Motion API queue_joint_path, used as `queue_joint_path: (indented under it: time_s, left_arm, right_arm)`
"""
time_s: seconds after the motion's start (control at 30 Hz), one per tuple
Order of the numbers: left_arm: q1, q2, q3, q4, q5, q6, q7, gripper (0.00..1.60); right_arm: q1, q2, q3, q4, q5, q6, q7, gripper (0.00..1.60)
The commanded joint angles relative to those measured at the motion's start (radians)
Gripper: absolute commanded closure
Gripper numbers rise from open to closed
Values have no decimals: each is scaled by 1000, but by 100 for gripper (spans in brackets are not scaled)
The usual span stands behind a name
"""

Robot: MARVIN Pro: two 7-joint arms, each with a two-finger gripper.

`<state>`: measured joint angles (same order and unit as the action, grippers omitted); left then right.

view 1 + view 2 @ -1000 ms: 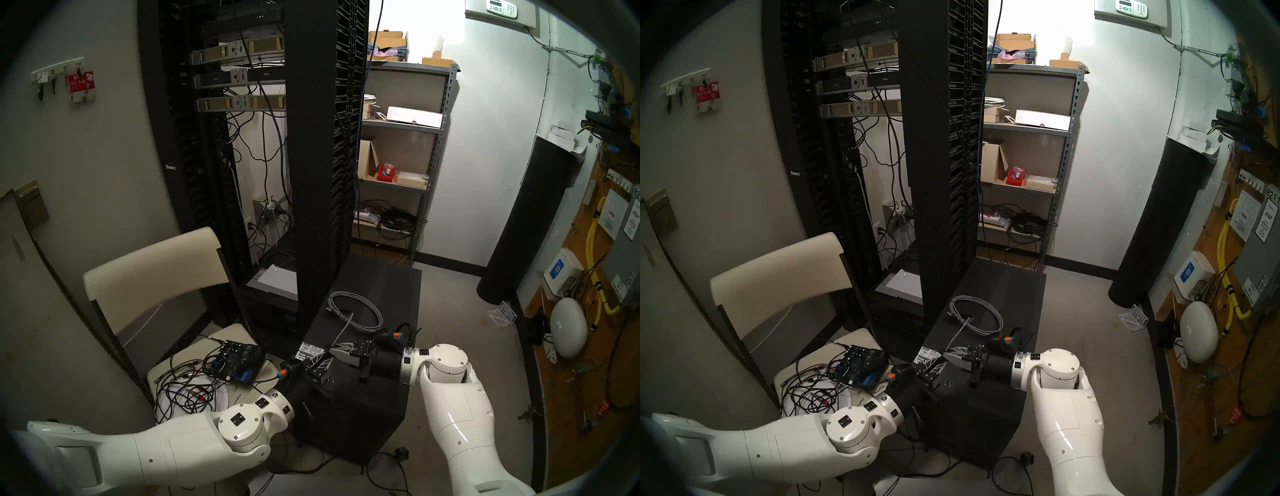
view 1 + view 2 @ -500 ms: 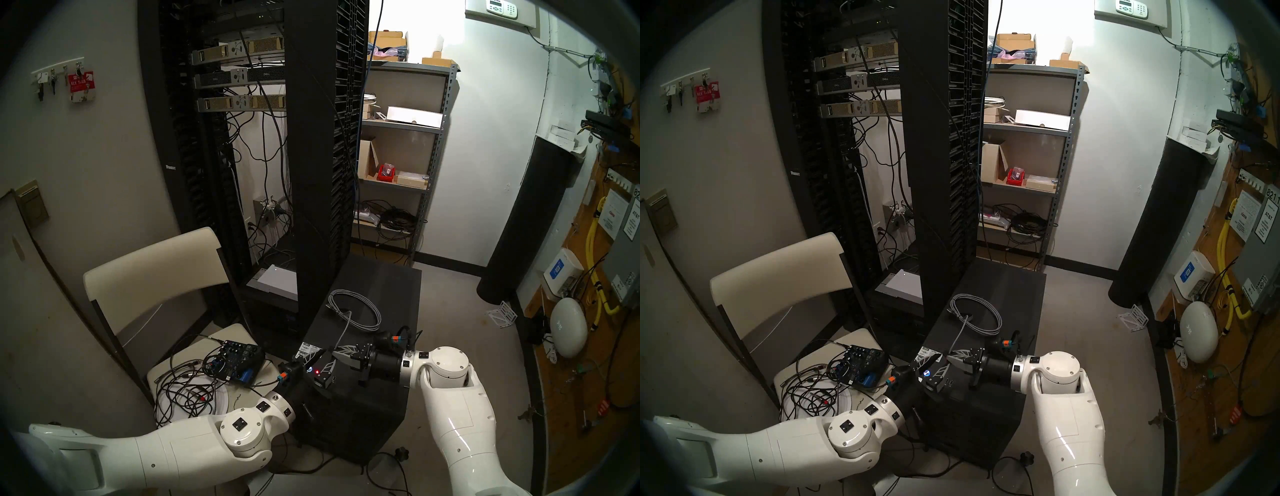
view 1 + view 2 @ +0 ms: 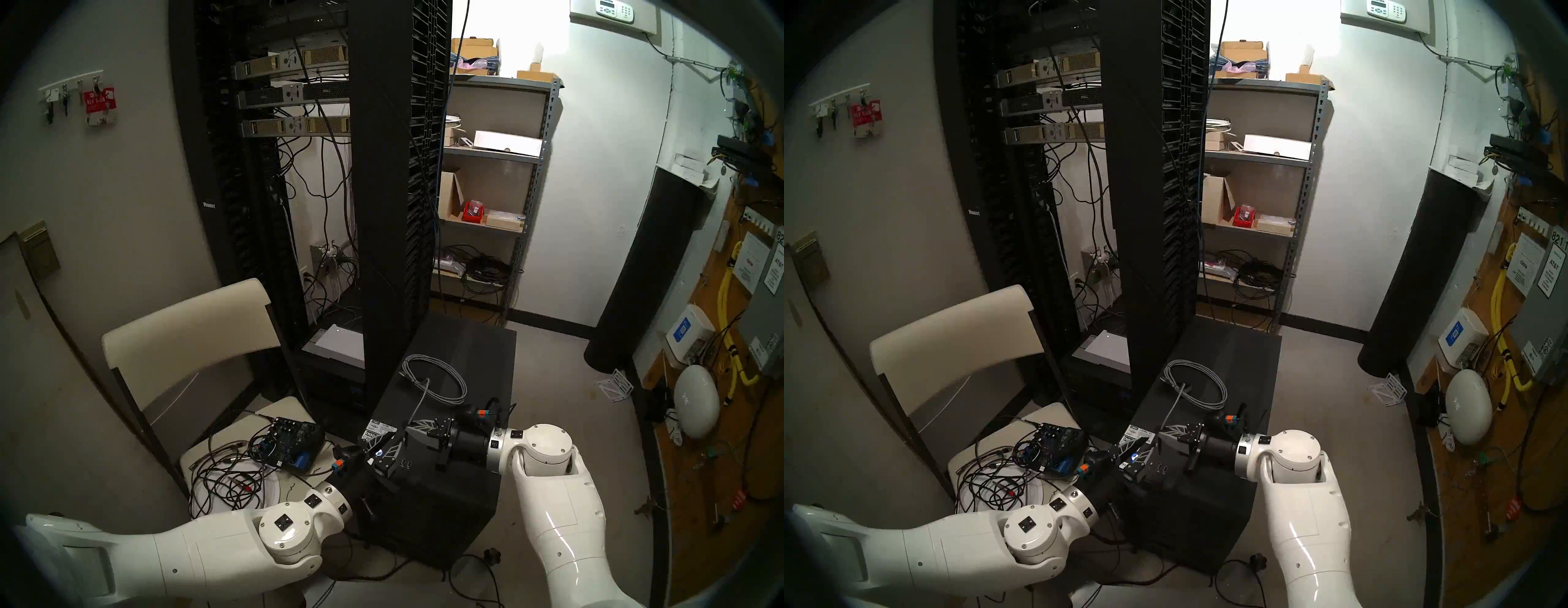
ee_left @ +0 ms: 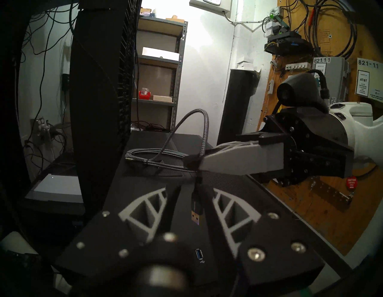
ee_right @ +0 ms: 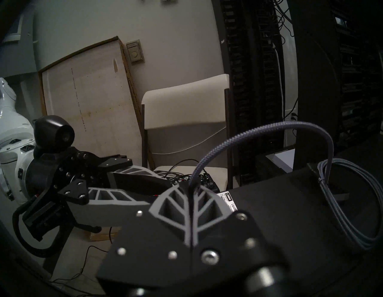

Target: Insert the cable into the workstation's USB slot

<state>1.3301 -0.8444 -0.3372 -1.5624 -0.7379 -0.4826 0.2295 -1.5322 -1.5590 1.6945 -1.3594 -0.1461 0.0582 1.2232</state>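
the right gripper (image 5: pixel 189 187) is clamped on the cable (image 4: pixel 204 138) above the workstation (image 3: pixel 462 475); the left gripper (image 4: pixel 189 190) has its fingers apart around the dangling plug (image 4: pixel 195 216).

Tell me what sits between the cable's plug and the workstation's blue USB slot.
Nothing: in the left wrist view only bare black workstation casing separates the plug from the slot.

Two glossy white arms with rounded joint housings, small black square marks on the joint caps, black cylindrical wrists, orange-and-teal connector on each wrist, black gripper (image 3: pixel 384 451) plates with silver screws, grey ribbed fingers (image 5: pixel 182 207), black domed wrist cameras.
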Motion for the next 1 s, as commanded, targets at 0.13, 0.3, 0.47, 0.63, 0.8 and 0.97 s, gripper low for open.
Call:
queue_joint_path:
  time_s: [0.13, 0.3, 0.47, 0.63, 0.8, 0.97]
  left_arm:
    - [12, 17, 0, -61, -4, 17, 14, 70]
    - [18, -2, -2, -59, 14, 20, 49, 65]
    - [13, -42, -4, -22, 49, 16, 95, 61]
    - [7, -51, -5, -19, 54, 22, 108, 64]
    - [3, -57, 0, -17, 62, 28, 112, 76]
    - [2, -58, 8, -15, 72, 38, 116, 87]
  right_arm:
    - [5, -15, -10, -19, 2, -7, -8, 160]
    - [6, -16, -10, -20, 8, -7, -2, 160]
    - [0, -16, -9, -27, 13, -5, 4, 160]
    - [-5, -16, -7, -35, 15, -3, 12, 160]
    - [-11, -19, -6, -41, 15, -4, 16, 160]
    - [-19, -23, -4, -51, 17, -4, 20, 160]
